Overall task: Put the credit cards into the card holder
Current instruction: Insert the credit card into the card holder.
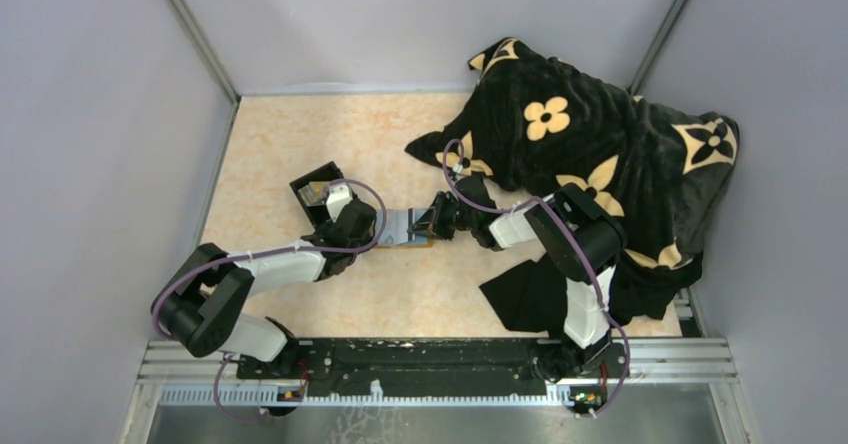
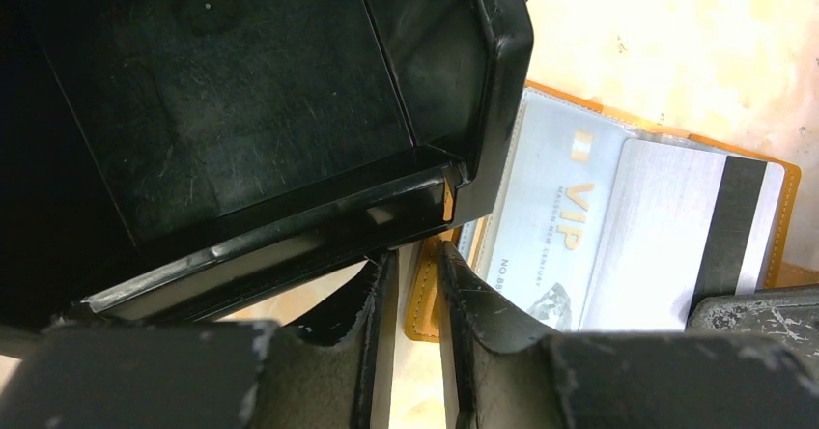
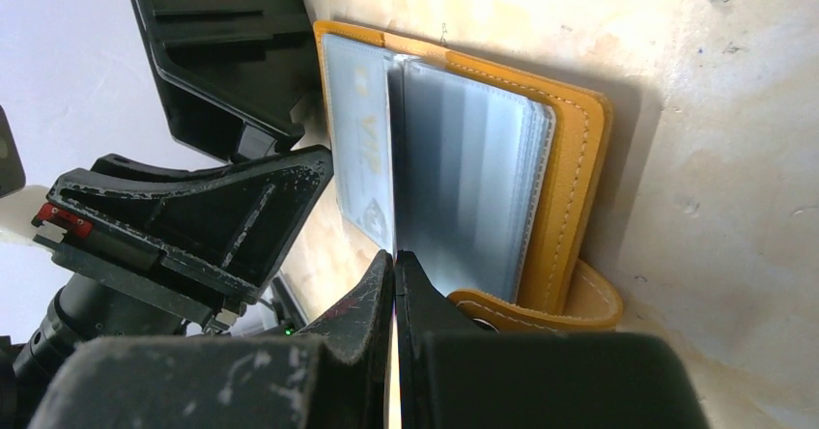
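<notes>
Looks mid-insertion: card holder (image 1: 402,229) open on desk (image 1: 300,144) at overhead centre, silver card (image 2: 666,236) across its clear sleeves (image 3: 473,178), right pincer (image 3: 394,260) pressed together at the sleeve edge, left pincer (image 2: 415,260) slightly spread and empty; next likely calls for sliding card home.

"VIP" in gold on pale card (image 2: 555,226) in card holder (image 2: 787,173); small print below approx "MAISON NEW CENTURY", then "No 8…" cut off
</notes>
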Action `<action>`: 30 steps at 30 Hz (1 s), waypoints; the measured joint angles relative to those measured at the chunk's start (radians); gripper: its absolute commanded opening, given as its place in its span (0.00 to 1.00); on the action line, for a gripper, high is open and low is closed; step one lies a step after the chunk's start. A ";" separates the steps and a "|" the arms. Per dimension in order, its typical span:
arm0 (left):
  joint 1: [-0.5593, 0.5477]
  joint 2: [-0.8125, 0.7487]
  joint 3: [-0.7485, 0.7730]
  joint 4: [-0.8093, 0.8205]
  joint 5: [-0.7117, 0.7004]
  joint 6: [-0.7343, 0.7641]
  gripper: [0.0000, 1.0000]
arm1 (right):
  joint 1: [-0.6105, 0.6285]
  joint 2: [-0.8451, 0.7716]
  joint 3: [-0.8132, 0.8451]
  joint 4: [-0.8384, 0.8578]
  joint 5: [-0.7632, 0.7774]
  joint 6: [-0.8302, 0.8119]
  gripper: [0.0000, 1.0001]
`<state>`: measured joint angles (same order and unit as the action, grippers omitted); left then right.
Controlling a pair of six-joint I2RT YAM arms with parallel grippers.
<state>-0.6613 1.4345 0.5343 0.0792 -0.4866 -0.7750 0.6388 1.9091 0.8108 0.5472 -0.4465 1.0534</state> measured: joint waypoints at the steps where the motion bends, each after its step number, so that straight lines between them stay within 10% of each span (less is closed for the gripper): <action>1: 0.000 0.001 0.000 0.001 0.000 0.000 0.28 | 0.000 0.000 0.000 0.003 0.000 0.003 0.00; 30: -0.006 0.011 -0.006 0.035 0.006 -0.003 0.27 | 0.036 0.050 0.077 -0.061 0.034 -0.046 0.09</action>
<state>-0.6678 1.4456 0.5285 0.1139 -0.4801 -0.7780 0.6746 1.9594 0.8875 0.4862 -0.4126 1.0073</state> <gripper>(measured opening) 0.268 0.014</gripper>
